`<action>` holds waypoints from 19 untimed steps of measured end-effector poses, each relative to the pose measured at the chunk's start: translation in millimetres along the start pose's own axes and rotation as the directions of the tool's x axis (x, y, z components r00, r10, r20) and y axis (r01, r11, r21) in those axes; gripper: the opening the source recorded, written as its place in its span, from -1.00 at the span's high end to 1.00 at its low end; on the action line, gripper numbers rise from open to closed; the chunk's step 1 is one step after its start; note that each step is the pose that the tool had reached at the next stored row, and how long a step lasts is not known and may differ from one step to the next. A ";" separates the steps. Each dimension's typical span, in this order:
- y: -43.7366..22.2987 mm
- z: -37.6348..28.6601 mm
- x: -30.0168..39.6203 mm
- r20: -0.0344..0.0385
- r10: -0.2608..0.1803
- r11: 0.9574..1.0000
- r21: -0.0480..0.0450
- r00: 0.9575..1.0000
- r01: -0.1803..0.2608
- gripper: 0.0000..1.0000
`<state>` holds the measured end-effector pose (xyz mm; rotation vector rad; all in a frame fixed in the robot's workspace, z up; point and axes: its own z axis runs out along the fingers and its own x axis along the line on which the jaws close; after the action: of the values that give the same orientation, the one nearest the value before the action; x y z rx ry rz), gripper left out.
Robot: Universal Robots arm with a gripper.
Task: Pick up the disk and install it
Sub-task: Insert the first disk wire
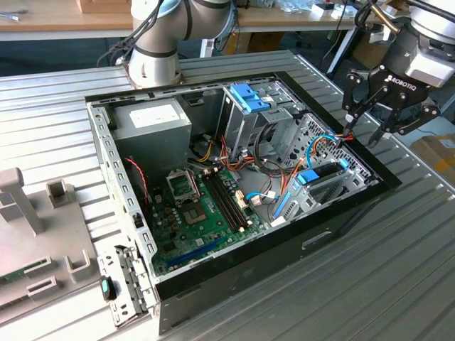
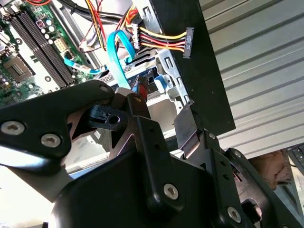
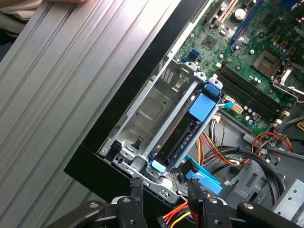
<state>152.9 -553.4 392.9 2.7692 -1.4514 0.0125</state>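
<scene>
The disk [image 3: 183, 137] stands on its thin edge in a slot of the silver cage [image 3: 152, 109], inside the open computer case [image 1: 213, 277] on the ribbed counter [image 1: 398, 270]. Its long side runs along the cage. Its blue tab [image 3: 202, 105] is at the end near the green board [image 3: 251, 61].

The pincer [image 1: 360, 136] hangs just above the other end of the cage. Its fingers are partly open and hold nothing.

The cage hides most of the disk. Colored wires [image 3: 218, 152] cross beside it.
</scene>
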 end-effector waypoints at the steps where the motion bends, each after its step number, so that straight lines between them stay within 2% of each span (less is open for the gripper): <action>1: 0.0 0.0 0.0 0.000 0.000 1.000 0.000 1.000 0.000 0.00; 10: 0.0 0.0 0.0 0.000 0.000 1.000 0.000 1.000 0.000 0.00; 13: -1.6 0.1 0.7 0.000 -0.028 1.000 0.000 1.000 0.028 0.00; 15: -2.1 0.4 1.2 -0.001 -0.076 0.997 0.001 0.997 0.076 0.00; 17: -3.3 1.3 2.0 -0.001 -0.136 0.991 0.002 0.991 0.136 0.00; 19: -6.1 2.3 3.9 -0.002 -0.168 0.986 0.002 0.986 0.168 0.00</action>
<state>160.2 -553.2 390.6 2.8824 -1.2133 0.0144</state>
